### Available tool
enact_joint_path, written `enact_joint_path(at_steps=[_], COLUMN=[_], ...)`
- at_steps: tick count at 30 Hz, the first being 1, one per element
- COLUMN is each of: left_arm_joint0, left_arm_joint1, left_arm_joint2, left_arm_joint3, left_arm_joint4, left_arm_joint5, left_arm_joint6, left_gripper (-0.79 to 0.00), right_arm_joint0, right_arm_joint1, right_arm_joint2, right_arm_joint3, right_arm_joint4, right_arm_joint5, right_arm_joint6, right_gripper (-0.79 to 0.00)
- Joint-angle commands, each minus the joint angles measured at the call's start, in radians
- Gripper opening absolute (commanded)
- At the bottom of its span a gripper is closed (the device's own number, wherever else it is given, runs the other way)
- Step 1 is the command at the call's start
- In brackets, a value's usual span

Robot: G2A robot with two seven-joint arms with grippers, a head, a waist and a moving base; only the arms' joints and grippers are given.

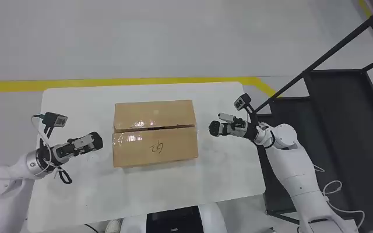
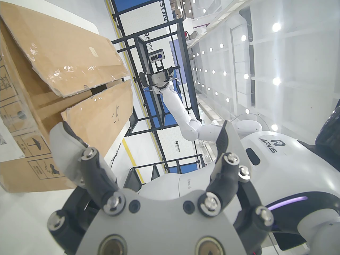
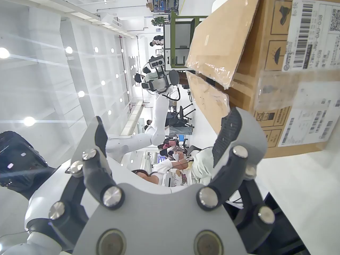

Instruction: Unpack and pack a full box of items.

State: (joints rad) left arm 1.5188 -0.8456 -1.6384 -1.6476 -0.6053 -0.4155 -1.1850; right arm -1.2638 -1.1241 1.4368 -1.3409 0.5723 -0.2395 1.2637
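Top view: found box (image 1: 154,133) mid-desk (image 1: 76,105), flaps (image 1: 154,114) closed, seam slightly gaping. Saw left tool (image 1: 99,140) and right tool (image 1: 213,128) just beside opposite ends, both spread wide, empty. Judged cardboard stiff, box likely heavy if full; flaps light and bendy, best hooked at the gaping seam edge
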Motion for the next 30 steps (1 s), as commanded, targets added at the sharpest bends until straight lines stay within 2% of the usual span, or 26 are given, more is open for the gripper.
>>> enact_joint_path(at_steps=[1, 9, 13, 18, 30], left_arm_joint0=[0.0, 0.0, 0.0, 0.0, 0.0], left_arm_joint1=[0.0, 0.0, 0.0, 0.0, 0.0], left_arm_joint2=[0.0, 0.0, 0.0, 0.0, 0.0], left_arm_joint3=[0.0, 0.0, 0.0, 0.0, 0.0], left_arm_joint4=[0.0, 0.0, 0.0, 0.0, 0.0], left_arm_joint5=[0.0, 0.0, 0.0, 0.0, 0.0], left_arm_joint6=[0.0, 0.0, 0.0, 0.0, 0.0], left_gripper=[-0.001, 0.0, 0.0, 0.0, 0.0], right_arm_joint0=[0.0, 0.0, 0.012, 0.067, 0.179], right_arm_joint1=[0.0, 0.0, 0.005, 0.007, -0.018], right_arm_joint2=[0.0, -0.001, -0.017, -0.065, -0.2], right_arm_joint3=[0.0, -0.003, -0.024, 0.026, 0.129], right_arm_joint4=[0.0, -0.005, -0.09, -0.191, -0.174], right_arm_joint5=[0.0, 0.001, 0.046, 0.094, 0.029], right_arm_joint6=[0.0, -0.006, -0.031, -0.038, -0.015], right_gripper=[-0.001, 0.0, 0.0, 0.0, 0.0])
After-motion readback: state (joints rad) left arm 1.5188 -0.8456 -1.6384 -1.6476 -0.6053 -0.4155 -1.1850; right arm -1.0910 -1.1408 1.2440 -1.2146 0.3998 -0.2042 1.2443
